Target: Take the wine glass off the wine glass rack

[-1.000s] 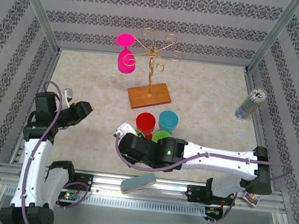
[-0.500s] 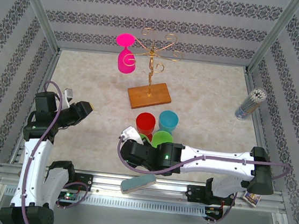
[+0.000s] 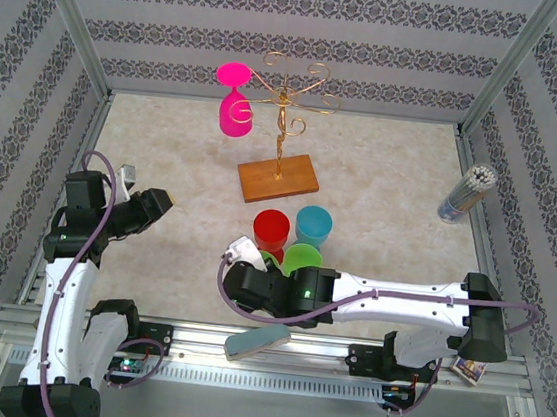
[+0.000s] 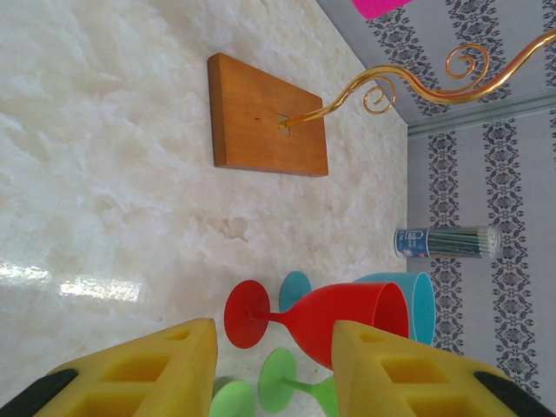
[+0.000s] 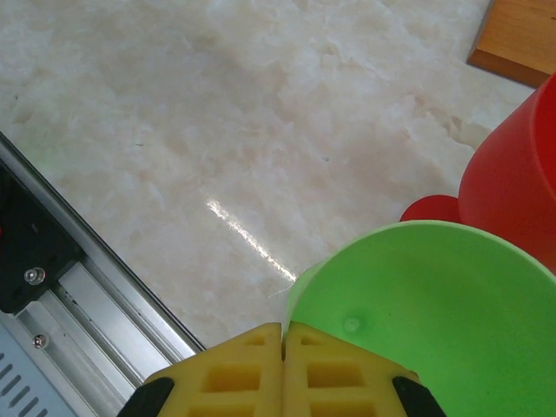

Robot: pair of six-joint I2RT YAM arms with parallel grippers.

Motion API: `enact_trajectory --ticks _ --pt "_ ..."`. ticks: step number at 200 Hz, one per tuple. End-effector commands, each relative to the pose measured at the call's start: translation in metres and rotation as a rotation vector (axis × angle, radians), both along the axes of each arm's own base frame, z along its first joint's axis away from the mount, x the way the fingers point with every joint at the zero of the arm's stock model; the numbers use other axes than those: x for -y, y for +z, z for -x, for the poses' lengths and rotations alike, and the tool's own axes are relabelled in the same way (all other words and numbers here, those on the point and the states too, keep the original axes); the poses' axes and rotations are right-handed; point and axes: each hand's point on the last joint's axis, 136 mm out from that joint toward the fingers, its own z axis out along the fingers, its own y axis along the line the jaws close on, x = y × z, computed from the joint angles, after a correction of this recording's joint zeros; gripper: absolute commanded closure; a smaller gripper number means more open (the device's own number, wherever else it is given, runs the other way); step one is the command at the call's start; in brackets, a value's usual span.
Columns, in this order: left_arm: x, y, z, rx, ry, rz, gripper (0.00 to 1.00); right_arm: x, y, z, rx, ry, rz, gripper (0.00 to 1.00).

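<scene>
The pink wine glass (image 3: 235, 103) hangs upside down, foot uppermost, from a scroll arm on the left side of the wine glass rack (image 3: 285, 119). The rack's wooden base sits on the worktop (image 3: 392, 181) toward the far edge, about midway between the left and right edges.

The left pincer (image 3: 159, 200) is raised near the left edge. Its jaws stand partly apart with nothing between them, and they point toward the rack and the glasses in the middle.

The right pincer (image 5: 283, 330) is fully closed, its yellow fingers pressed against each other. Their tips lie right at the rim of the green glass (image 3: 301, 258). Whether they touch the rim I cannot tell.

That green glass stands toward the near edge, close together with a red glass (image 3: 270, 230) and a blue glass (image 3: 313, 225). All three are on the near side of the rack's base.

A clear tube (image 3: 466, 193) of thin sticks stands by the right edge.
</scene>
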Motion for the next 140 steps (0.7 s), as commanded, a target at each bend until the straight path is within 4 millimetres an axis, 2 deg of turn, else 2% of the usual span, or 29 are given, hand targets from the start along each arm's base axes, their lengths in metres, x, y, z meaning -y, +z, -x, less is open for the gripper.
enact_trajectory --ticks 1,71,120,140 --pt "-0.0028 0.0026 0.0007 0.022 -0.003 -0.024 0.6 0.0025 -0.0113 0.001 0.001 -0.02 0.024 1.0" --pt "-0.0036 -0.0006 0.0016 0.015 0.001 -0.029 0.6 0.0053 -0.0188 -0.0007 0.004 -0.036 0.044 0.91" --pt "-0.0035 -0.0005 0.0018 0.016 0.0 -0.031 0.6 0.0068 -0.0186 -0.0038 0.025 -0.044 0.058 0.78" --pt "-0.0037 -0.0013 0.0023 0.013 0.0 -0.033 0.6 0.0068 -0.0122 -0.0059 0.037 -0.048 0.05 0.7"
